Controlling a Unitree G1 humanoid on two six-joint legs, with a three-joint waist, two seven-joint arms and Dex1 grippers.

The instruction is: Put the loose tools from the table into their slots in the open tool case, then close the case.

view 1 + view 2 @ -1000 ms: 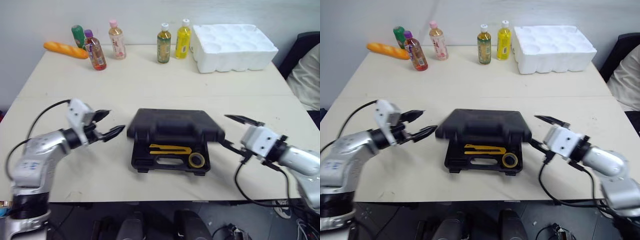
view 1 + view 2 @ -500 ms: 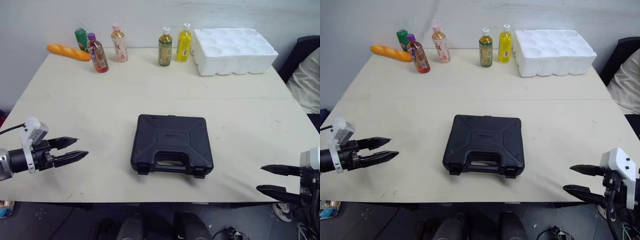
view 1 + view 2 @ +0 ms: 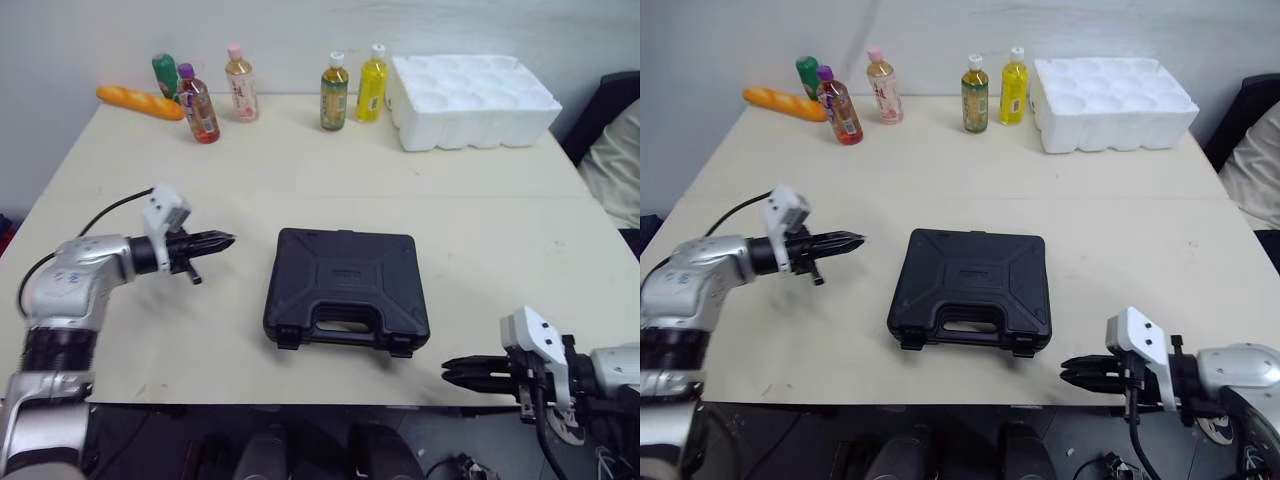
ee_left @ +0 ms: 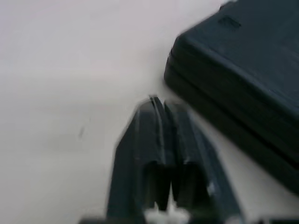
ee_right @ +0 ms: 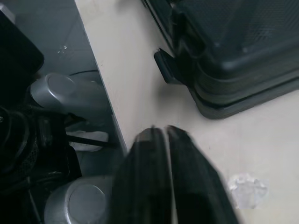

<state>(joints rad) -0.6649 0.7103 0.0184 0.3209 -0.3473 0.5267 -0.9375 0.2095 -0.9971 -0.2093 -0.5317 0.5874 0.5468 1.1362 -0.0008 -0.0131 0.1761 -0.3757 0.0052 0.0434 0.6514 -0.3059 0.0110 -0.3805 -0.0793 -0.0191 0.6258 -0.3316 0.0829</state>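
Item: tool case [image 3: 346, 285] — lid down; my left gripper [image 3: 228, 240], right gripper [image 3: 449, 371] both pinched together, empty; risk (latches unconfirmed) — lid springs open.

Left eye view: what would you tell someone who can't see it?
A closed black tool case lies on the table. The left gripper, shut, points at it from the left; the right gripper, shut, is at the near edge. Bottles, bread and a foam tray line the back.

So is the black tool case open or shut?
Shut. The tool case lies flat with its lid down on the base, the seam closed along the front. Whether its latches are fastened, I cannot tell.
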